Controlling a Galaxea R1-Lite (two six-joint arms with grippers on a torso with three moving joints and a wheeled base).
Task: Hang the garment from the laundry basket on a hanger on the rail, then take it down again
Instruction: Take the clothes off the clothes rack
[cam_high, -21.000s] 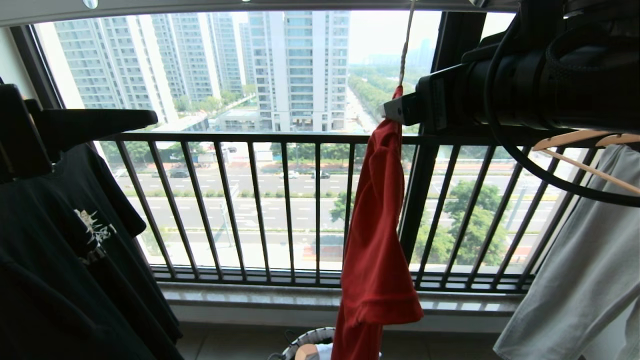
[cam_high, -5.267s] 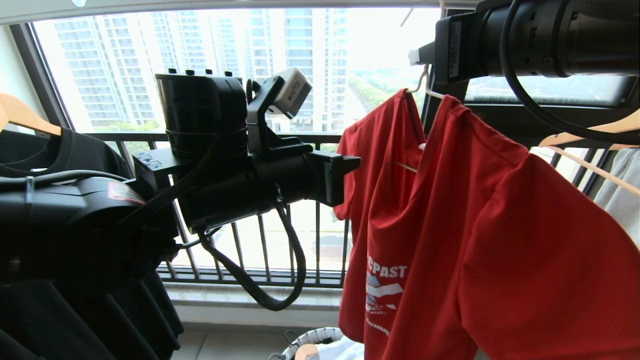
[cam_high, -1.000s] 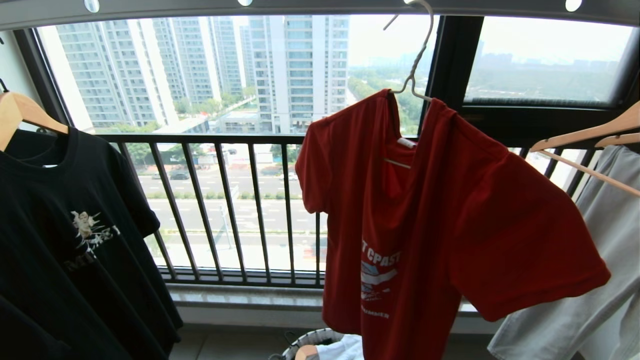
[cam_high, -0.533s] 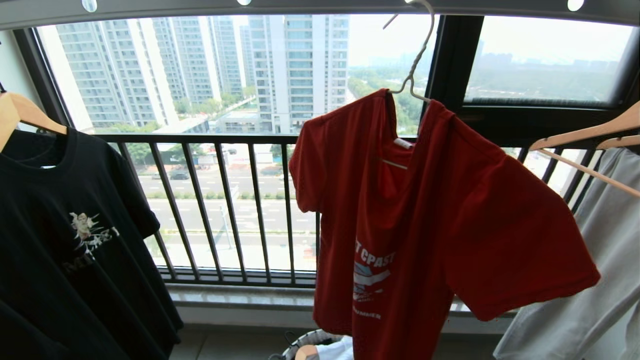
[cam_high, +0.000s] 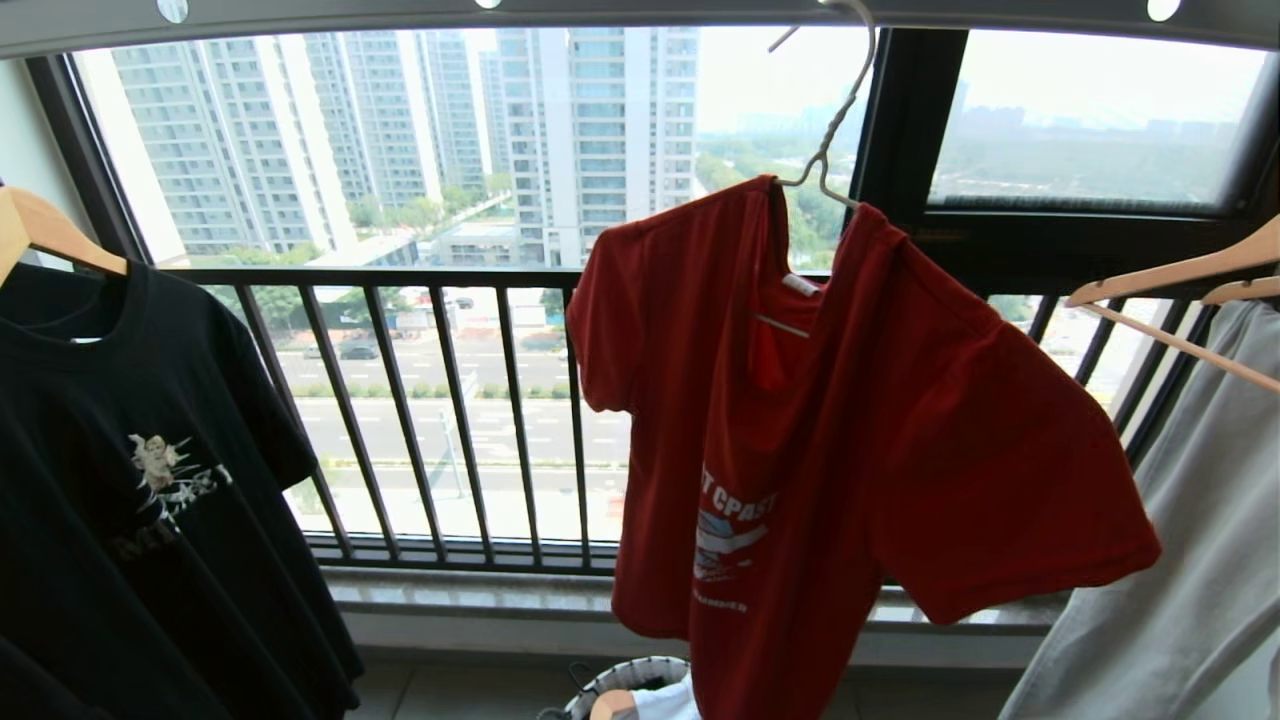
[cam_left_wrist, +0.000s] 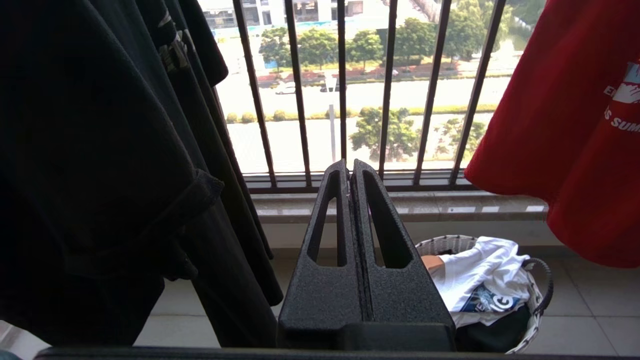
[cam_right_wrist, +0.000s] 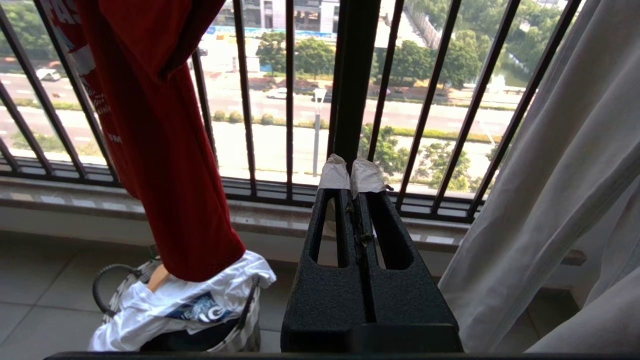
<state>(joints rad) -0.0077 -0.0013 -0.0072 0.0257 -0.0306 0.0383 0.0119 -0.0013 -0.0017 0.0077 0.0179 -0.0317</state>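
This is the enclosed laundry balcony of a high-rise flat: across the middle of the head view a black barred balcony railing fronts a wide window that looks out on apartment towers and down on a tree-lined road far below. Along the top edge runs a grey drying rail with T-shirts on hangers, red at centre and black at left. At bottom centre a laundry basket stands on pale floor tiles below a stone sill.

Daylit window behind a black barred railing, stone sill, pale tiled floor.
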